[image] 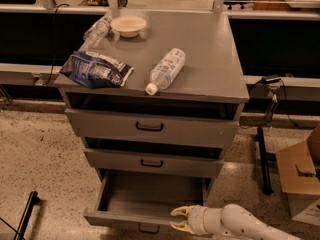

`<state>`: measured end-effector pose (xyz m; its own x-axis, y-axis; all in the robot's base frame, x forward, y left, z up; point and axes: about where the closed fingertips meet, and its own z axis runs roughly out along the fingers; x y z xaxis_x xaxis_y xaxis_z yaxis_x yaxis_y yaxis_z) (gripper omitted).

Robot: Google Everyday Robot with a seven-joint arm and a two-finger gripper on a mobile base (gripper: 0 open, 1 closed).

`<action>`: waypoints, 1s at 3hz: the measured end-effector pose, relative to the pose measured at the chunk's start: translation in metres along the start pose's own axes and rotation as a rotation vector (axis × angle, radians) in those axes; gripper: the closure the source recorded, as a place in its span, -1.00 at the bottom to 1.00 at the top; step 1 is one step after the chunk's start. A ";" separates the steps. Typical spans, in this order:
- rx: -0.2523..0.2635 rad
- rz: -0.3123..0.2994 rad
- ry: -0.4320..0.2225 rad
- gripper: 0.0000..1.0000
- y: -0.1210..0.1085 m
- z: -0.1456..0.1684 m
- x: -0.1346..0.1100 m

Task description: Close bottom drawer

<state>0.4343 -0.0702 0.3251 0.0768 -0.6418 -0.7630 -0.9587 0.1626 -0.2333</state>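
The bottom drawer (150, 198) of the grey cabinet is pulled well out and its bare grey inside shows. Its low front (120, 218) faces me, with a small black bar handle (148, 229) at the lower edge of the view. My gripper (178, 220) comes in from the lower right on a white arm (240, 224). It sits at the right part of the drawer's front edge, fingers (176, 212) spread apart and holding nothing. I cannot tell whether it touches the front.
The middle drawer (150, 162) and top drawer (150, 126) stand slightly out. On the cabinet top (210, 64) lie a plastic bottle (166, 70), a blue bag (97, 70), a bowl (128, 26) and a clear bottle (97, 30). A cardboard box (300, 176) and a black stand (263, 159) are at the right.
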 end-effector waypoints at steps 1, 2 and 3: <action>-0.043 0.039 -0.076 0.72 0.026 0.041 0.032; -0.046 0.117 -0.111 1.00 0.061 0.069 0.061; -0.030 0.156 -0.169 1.00 0.083 0.076 0.074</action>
<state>0.3809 -0.0472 0.2035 -0.0310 -0.4757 -0.8790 -0.9702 0.2259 -0.0880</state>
